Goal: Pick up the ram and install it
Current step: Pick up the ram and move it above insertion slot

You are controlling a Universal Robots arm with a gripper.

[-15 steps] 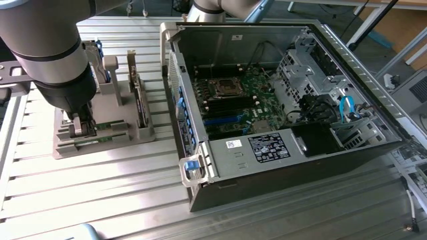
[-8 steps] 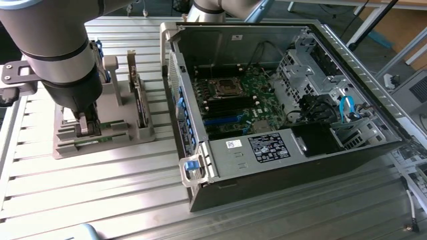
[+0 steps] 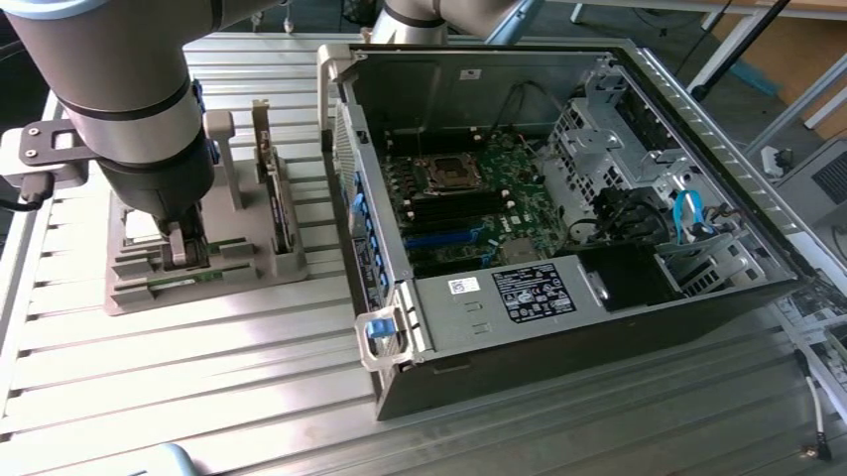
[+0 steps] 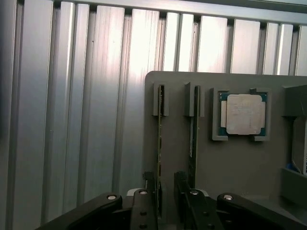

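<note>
Two thin green ram sticks stand edge-on in slots of a grey holder [image 4: 230, 163]. In the wrist view, one ram stick [image 4: 160, 139] runs down between my two fingers, and the other stick [image 4: 193, 134] lies just beside them. My gripper [image 4: 163, 203] is open and straddles the first stick, with a finger [image 4: 143, 211] on one side and a gap showing on each side of the board. In the exterior view the gripper [image 3: 181, 256] reaches straight down into the holder [image 3: 133, 297] at that view's left.
A square silver processor chip [image 4: 245, 114] sits in its own pocket of the holder. A taller dark expansion card [image 3: 272, 198] stands upright close beside the arm. An open computer case [image 3: 437, 347] with its motherboard [image 3: 483, 188] lies at the exterior view's right on the slatted metal table [image 3: 198, 387].
</note>
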